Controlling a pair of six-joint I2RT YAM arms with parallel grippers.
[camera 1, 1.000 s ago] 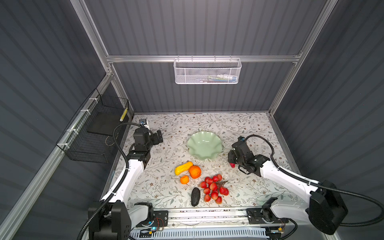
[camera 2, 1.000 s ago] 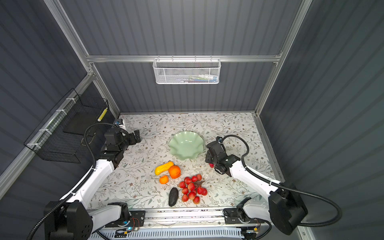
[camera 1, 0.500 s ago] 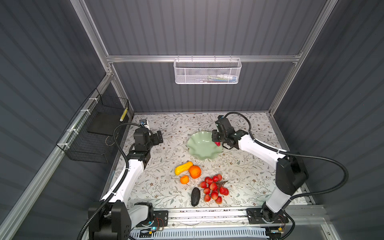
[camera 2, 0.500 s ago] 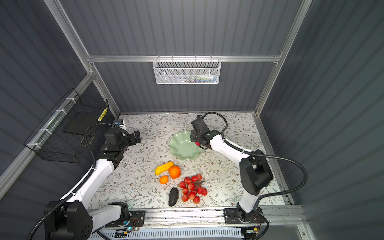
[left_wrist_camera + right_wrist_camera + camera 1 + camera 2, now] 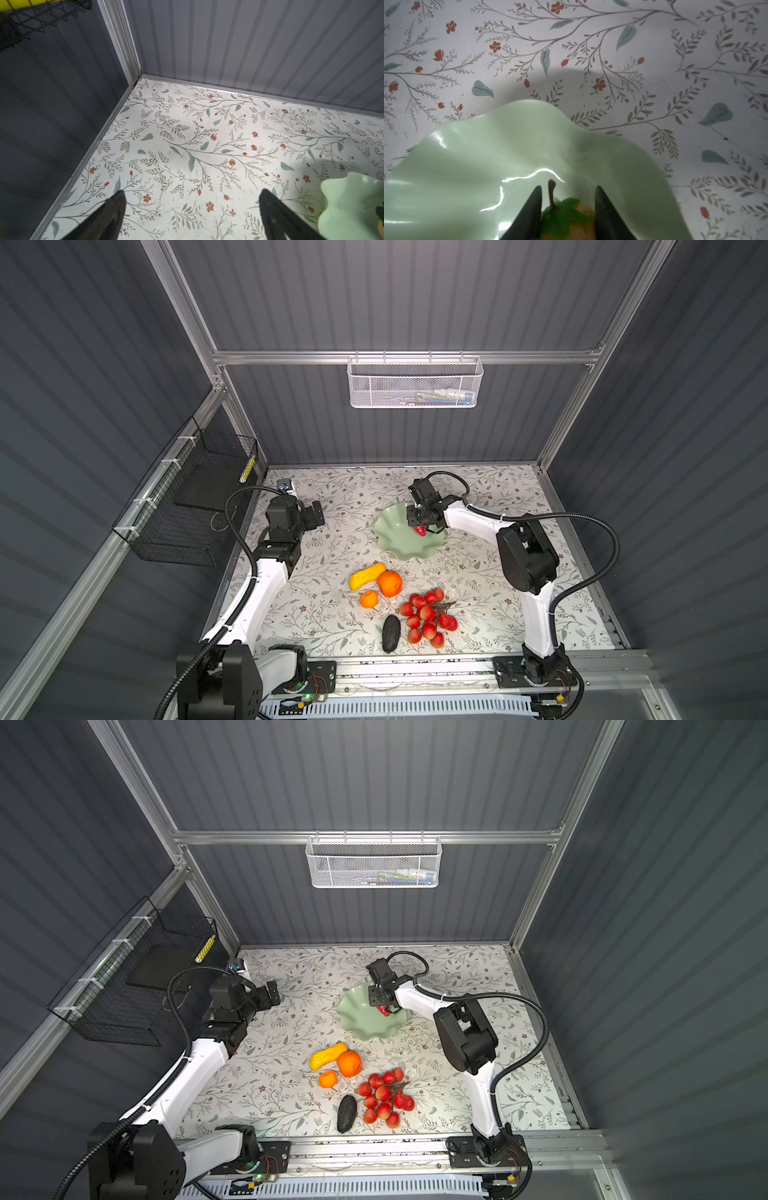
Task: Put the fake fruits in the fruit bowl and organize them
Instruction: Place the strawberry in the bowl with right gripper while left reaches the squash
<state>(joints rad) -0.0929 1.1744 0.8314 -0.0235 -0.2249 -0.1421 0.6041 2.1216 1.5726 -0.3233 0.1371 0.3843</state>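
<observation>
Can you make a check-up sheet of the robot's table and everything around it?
Surface: floral table, flat.
Job's things: red strawberry over the fruit bowl; yellow fruit, large orange, small orange, dark avocado-like fruit, bunch of red fruits on the table outside it.
Clutter: nothing seen.
End effectors: right end effector opening around the strawberry; left end effector open, empty.
Cables: left arm's cable and right arm's cable loop clear of the fruits.
Surroundings: white mesh basket on back rail, black wire basket on left wall.
</observation>
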